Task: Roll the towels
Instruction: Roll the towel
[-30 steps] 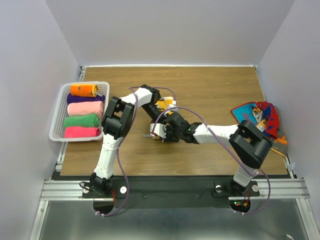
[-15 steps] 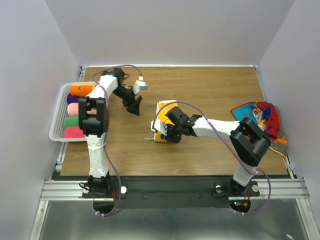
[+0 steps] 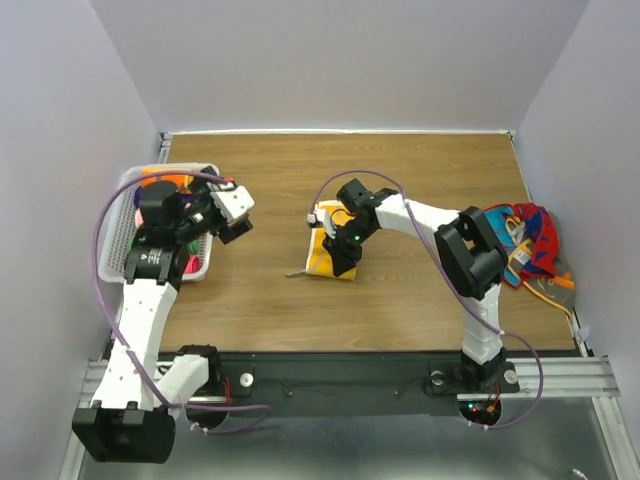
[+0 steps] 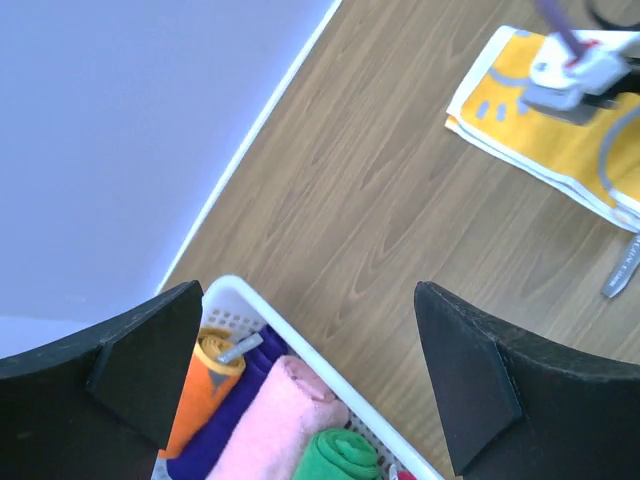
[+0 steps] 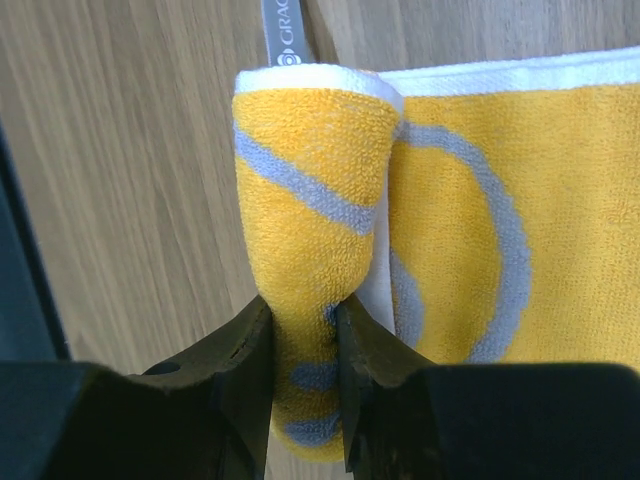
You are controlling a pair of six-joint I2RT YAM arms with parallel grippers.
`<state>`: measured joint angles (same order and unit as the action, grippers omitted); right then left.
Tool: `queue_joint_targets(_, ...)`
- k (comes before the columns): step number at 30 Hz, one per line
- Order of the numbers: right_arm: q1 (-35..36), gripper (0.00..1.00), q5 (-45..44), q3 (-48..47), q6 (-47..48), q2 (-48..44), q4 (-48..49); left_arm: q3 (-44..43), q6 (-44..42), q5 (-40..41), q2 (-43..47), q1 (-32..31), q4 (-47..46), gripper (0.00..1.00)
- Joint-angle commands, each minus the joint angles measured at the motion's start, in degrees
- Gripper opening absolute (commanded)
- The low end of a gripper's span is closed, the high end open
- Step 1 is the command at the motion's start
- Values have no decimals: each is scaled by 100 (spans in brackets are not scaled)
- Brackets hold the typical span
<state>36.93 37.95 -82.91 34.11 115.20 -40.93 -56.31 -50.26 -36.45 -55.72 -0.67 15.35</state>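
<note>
Right gripper (image 5: 300,330) pinches the curled edge of a soft yellow terry towel (image 5: 470,180) lying mid-way across a brown wooden table (image 3: 430,180). Light and floppy, it is probably best held at that thick fold. Left gripper (image 4: 310,380) gapes empty above a white slatted plastic basket (image 4: 236,291).

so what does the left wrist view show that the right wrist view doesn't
Only the left wrist view: the white basket with an orange roll, purple roll, pink roll and green roll. Only the right wrist view: the rolled edge of the yellow towel pinched in the right gripper. Both: the yellow towel and its grey label on the wood table.
</note>
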Motion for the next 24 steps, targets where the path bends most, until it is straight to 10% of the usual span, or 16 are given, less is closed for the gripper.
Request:
queue_joint_targets(1, -221, 19, 896, -523, -1, 580, -898, 602, -676, 488, 25, -695, 316, 99)
queue_joint_targets(12, -731, 22, 1837, -1666, 201, 1847, -2208, 1800, -714, 2693, -218, -4439, -550, 99)
queue_joint_targets(24, -801, 24, 2085, -2466, 659, 2560, -3325, 1053, -915, 3239, -2381, -5128, -1509, 99)
